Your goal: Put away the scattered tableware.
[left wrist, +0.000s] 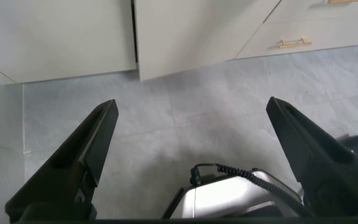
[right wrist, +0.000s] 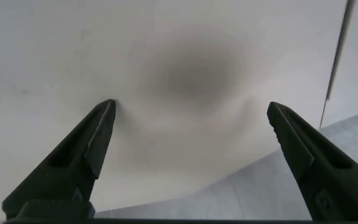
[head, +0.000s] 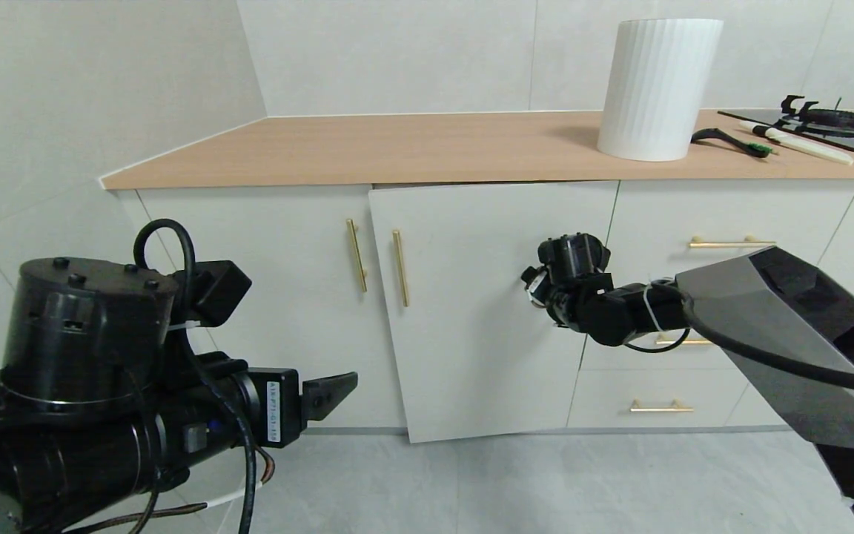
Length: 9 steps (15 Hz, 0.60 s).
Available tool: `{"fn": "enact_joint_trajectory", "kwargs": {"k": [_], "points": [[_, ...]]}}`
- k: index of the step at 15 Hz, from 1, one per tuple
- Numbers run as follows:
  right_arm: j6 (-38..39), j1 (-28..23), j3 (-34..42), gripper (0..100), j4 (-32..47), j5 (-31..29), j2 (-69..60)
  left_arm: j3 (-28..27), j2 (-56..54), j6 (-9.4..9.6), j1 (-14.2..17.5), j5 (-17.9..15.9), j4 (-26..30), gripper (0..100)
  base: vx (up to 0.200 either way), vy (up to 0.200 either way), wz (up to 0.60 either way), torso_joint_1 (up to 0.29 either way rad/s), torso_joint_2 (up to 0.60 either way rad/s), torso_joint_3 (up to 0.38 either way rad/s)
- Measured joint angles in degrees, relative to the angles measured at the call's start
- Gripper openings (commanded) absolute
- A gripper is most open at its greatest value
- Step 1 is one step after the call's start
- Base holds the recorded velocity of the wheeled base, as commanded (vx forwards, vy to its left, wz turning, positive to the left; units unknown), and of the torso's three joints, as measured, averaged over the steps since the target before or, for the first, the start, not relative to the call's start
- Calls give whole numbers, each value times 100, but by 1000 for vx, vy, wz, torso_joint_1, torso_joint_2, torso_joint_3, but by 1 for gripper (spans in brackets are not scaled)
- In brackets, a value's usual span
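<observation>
**Utensils on the counter, cabinet door ajar, neither gripper holding anything**

As far as the pictures show, the putting away looks nearly done. A pair of utensils lies at the upper right of the head view, on the wooden counter [head: 397, 148]. It consists of a black-handled utensil [head: 723, 139] and a long cream-coloured utensil [head: 805, 143], close together and angled across the counter's far end. They lie between a tall white ribbed container [head: 657, 89] and the stove [head: 835, 119]. A small green part sits between the two utensils, too small to tell which one it belongs to. Both pieces look slim, light and flat-lying, so picking them up would probably call for a low, careful pinch.

Below the counter, in the middle of the frame, one cabinet door [head: 486, 311] with a gold handle [head: 400, 267] stands slightly ajar, its handle edge swung out from the neighbouring door. What is inside cannot be seen.

The right gripper [right wrist: 191, 109] is at the middle right of the head view, close against the flat face of that door. Its fingers are spread wide and grip nothing; whether they touch the panel cannot be told. The left gripper [left wrist: 191, 109] hangs at the lower left over the tiled floor, also spread apart and empty.

Judging from this, the door looks like the step in hand. Pushing it fully shut remains to be done.
</observation>
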Motion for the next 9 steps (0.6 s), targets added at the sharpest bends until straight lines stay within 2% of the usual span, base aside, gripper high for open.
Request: {"fn": "enact_joint_trajectory", "kwargs": {"k": [9], "points": [[38,-168,-364,100,16,-200,196,-2,0,0,0,0,0,100,0,0,0,0,0,0]]}}
